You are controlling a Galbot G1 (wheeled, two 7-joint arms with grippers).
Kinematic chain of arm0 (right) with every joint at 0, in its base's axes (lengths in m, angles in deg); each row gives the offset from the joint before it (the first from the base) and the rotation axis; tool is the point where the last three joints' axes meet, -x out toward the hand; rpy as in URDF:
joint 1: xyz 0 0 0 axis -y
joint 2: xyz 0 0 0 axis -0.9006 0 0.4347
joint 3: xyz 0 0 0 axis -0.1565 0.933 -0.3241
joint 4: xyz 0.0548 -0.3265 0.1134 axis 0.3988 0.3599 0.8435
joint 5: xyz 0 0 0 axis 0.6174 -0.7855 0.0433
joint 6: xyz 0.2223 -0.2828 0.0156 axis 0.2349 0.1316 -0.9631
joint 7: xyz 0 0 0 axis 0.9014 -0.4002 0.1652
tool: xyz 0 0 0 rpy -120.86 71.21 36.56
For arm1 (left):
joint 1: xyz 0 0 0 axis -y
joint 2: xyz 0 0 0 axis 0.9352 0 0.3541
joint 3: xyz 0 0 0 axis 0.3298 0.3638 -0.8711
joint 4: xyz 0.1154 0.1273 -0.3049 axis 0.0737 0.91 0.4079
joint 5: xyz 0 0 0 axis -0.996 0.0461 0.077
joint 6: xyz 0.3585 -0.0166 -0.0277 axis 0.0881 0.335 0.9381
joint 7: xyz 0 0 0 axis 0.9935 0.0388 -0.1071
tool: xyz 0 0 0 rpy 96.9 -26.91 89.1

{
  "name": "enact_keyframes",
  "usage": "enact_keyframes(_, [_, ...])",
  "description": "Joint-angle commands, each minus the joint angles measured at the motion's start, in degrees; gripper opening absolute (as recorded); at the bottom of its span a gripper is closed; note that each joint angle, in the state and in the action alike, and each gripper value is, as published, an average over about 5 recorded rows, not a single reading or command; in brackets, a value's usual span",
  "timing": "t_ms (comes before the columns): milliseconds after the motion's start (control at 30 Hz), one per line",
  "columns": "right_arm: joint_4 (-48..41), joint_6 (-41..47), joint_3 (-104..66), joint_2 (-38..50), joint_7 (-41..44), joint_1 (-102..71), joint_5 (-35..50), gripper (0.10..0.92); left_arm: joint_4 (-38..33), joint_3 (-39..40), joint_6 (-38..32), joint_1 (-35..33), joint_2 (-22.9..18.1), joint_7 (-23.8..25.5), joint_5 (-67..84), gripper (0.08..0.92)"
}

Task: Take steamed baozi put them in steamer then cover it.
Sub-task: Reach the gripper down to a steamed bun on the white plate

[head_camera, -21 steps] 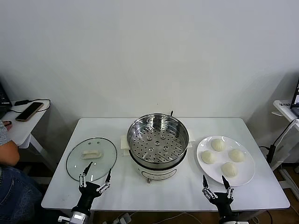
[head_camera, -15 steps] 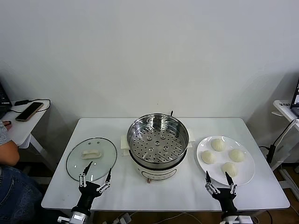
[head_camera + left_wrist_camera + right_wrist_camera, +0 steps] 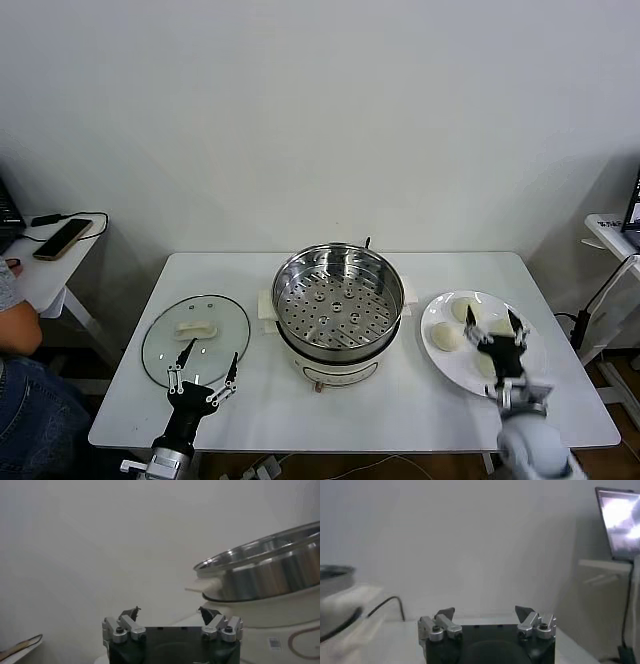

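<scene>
White table against a plain wall. Steamer [image 3: 339,311] sits mid-table, uncovered, perforated tray bare, no buns in it yet. Glass cover [image 3: 196,339] lies flat on the table to the robot's left of the steamer, cream handle up. Plate [image 3: 452,368] sits to the right w/ four baozi [image 3: 444,337] on it, partly hidden now by the arm.

What's just changed: right gripper [image 3: 494,331] has swung up from the table's near edge, where it hung a moment ago, and now hovers over the plate, above the near buns. Fingers spread wide, nothing between them. Right wrist view shows wall, a laptop off to the side and the two open fingertips [image 3: 445,614], no bun in sight, so it's pointing level rather than down at the plate.

Left gripper [image 3: 204,371] has barely shifted: near front edge, just by the cover's near rim, fingers also wide, empty. Left wrist view looks across at the steamer's steel wall.

Meaning for the task: looks like the first pick is starting. All four buns still on the plate, cover off. Right arm prob. needs to tilt down and descend onto one bun before closing. Left seems to be waiting, likely for the cover later.
</scene>
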Motion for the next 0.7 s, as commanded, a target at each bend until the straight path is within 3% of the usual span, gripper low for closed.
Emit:
enact_keyframes(33, [-13.78, 4.02, 8.69, 8.63, 3.11, 19.99, 8.62, 0.823, -0.95, 0.08, 0.18, -0.11, 0.07, 0.03, 0.47, 0.823])
enact_keyframes(133, [-21.67, 3.86, 14.92, 12.33, 13.32, 27.52, 11.15, 0.823, -1.24, 0.09, 0.07, -0.15, 0.13, 0.04, 0.6, 0.823])
enact_keyframes(267, [-28.71, 3.96, 24.21, 16.57, 32.88, 34.99, 9.45, 0.823, -1.73, 0.1, 0.01, -0.26, 0.22, 0.01, 0.75, 0.823])
enact_keyframes(500, [-41.5, 1.75, 37.97, 18.55, 70.2, 51.02, -8.05, 0.823, -3.2, 0.27, 0.21, -0.68, 0.08, -0.16, 0.77, 0.823])
enact_keyframes(700, [-48.36, -1.16, 45.04, 15.46, 84.93, 59.86, -24.59, 0.823, -4.2, 0.07, 0.23, -1.2, -0.22, -0.42, 0.76, 0.823])
